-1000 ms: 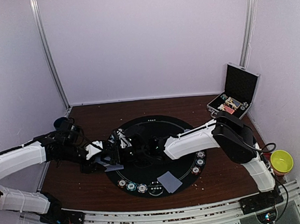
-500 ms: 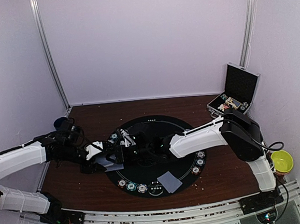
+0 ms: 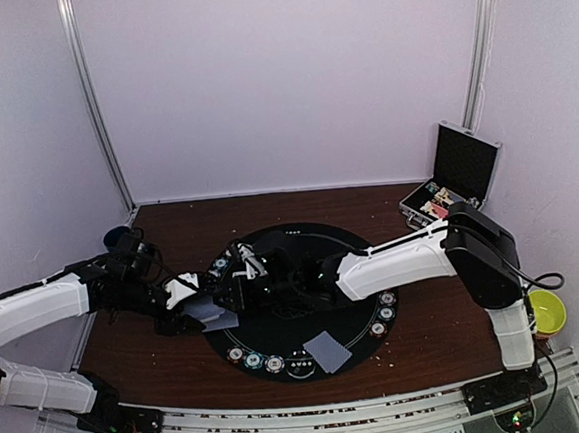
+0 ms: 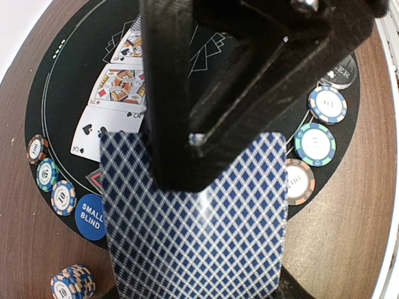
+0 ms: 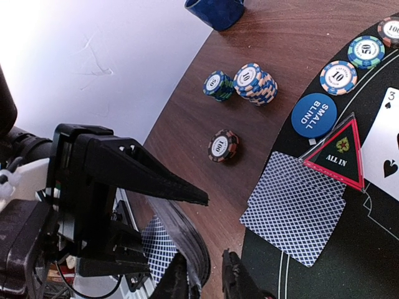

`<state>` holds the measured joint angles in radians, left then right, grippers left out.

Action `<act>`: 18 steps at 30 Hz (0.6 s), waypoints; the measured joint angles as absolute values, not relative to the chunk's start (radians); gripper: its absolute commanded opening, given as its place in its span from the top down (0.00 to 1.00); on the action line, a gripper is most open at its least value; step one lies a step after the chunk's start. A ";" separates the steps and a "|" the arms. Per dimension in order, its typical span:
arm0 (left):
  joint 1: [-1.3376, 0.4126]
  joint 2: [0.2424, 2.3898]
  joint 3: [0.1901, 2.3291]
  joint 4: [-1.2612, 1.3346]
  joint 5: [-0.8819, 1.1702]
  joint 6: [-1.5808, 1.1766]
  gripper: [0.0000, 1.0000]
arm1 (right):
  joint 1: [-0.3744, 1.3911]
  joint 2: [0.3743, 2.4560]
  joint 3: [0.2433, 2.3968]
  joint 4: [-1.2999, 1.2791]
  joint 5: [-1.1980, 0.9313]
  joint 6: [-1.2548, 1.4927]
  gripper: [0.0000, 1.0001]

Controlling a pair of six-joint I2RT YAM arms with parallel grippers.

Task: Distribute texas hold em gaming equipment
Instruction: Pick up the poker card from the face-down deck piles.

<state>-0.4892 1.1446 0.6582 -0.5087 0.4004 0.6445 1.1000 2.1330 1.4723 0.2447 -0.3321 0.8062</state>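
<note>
My left gripper [image 4: 187,163] is shut on a deck of blue-diamond-backed playing cards [image 4: 193,230], held above the round black mat's [image 3: 317,242] left edge. It also shows in the top view [image 3: 195,310]. My right gripper [image 5: 206,281] is open, its fingers [image 5: 177,279] standing either side of the deck's end [image 5: 190,246]. Two face-down cards [image 5: 296,215] lie on the mat's rim beside the red triangle marker [image 5: 336,156] and the blue disc [image 5: 313,115]. Face-up cards [image 4: 106,124] lie on the mat. Poker chips [image 5: 255,81] stand on the wood nearby.
More chips line the mat's rim [image 4: 315,143] [image 3: 253,360]. Face-down cards [image 3: 327,351] lie at the mat's near edge. A blue cup [image 5: 215,9] stands at far left. The open black case [image 3: 450,186] sits at back right, a yellow bowl [image 3: 546,309] at the right edge.
The right arm has drawn back a little to the right, bringing its gripper away from the deck. The left gripper has kept its hold on the deck, nearly still.
</note>
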 measured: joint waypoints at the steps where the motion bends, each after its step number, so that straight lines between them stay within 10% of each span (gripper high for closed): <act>1: -0.489 1.145 0.658 -0.509 0.400 0.645 0.46 | 1.100 2.130 1.468 0.247 -0.333 0.807 0.87; 18: -0.491 1.145 0.658 -0.500 0.421 0.645 0.46 | 1.111 2.050 1.404 0.259 -0.329 0.795 1.00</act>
<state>-0.4911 1.1446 0.6582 -0.4999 0.4206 0.6445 1.1110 2.0502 1.4040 0.2588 -0.3286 0.7952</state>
